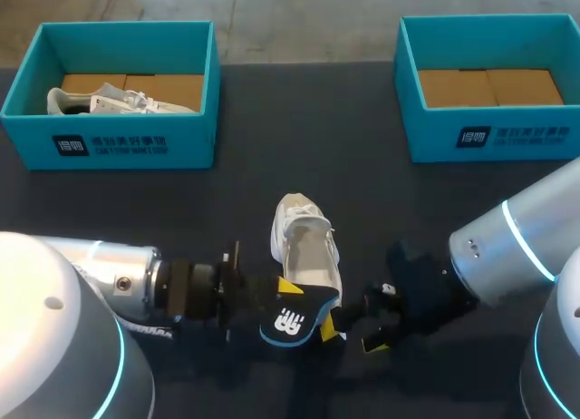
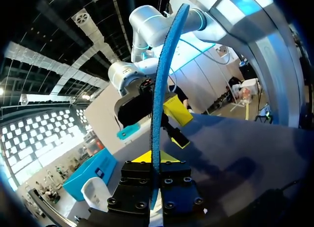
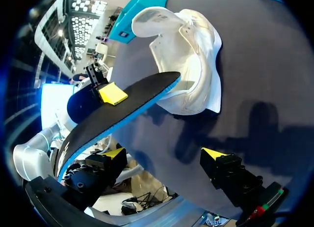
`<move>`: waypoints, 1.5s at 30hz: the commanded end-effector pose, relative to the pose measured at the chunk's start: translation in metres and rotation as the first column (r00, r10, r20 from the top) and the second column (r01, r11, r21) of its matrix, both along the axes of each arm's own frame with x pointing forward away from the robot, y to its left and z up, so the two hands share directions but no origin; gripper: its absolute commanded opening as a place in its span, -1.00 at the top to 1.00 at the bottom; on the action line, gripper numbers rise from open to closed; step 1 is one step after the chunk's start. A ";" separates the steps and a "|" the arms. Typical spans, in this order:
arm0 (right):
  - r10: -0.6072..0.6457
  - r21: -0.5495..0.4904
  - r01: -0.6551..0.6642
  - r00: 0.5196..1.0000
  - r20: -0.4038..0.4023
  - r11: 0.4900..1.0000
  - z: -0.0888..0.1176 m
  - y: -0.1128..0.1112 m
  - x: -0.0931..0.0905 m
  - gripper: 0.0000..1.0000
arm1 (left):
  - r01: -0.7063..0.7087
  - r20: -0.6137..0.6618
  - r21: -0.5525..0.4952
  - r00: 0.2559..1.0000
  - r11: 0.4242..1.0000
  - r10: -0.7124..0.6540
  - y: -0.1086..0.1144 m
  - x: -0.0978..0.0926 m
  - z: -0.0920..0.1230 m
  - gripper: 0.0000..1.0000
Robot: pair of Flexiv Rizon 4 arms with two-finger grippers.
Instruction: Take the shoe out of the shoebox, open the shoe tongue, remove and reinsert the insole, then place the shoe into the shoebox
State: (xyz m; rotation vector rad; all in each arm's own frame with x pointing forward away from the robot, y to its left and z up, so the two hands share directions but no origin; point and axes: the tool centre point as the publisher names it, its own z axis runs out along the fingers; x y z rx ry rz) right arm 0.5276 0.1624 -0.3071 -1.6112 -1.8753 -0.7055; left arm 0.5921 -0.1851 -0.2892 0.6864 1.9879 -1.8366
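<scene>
two teal shoeboxes sat along the far side of your surface [image 1: 272, 165], well apart. the left shoebox [image 1: 127, 147] held one white shoe [image 1: 109, 100] on its cardboard floor; the right shoebox [image 1: 489, 133] showed only cardboard. a second white shoe, the loose shoe [image 1: 306, 242], lay out on the surface between the two arms, toe toward the boxes, tongue pulled up. that made two boxes, two shoes and one insole [image 1: 292, 321].

the insole, black on top and blue beneath, hung above the surface at the loose shoe's heel end, and it stood between your two claws. whether its tip touched the shoe could not be told.

your left arm came in low from the near left, wrist lying almost level and pointing right; your left claw [image 2: 153, 160] was clamped narrow on the insole's edge. your right arm came in from the near right, pointing left, and your right claw [image 3: 164, 153] stood wide, gripping nothing, just beside the insole.
</scene>
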 end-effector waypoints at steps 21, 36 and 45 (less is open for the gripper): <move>-0.004 -0.003 0.004 1.000 0.002 1.000 0.000 0.001 -0.002 -1.00 | -0.003 0.052 0.015 0.999 1.000 0.002 -0.002 0.008 -0.010 1.00; -0.004 -0.003 0.004 1.000 0.002 1.000 0.000 0.001 -0.002 -1.00 | -0.004 0.041 0.016 0.999 1.000 0.004 -0.002 0.008 -0.015 1.00; -0.004 -0.003 0.004 1.000 0.002 1.000 0.000 0.001 -0.002 -1.00 | -0.016 0.037 0.023 0.999 1.000 0.015 -0.004 0.008 -0.019 1.00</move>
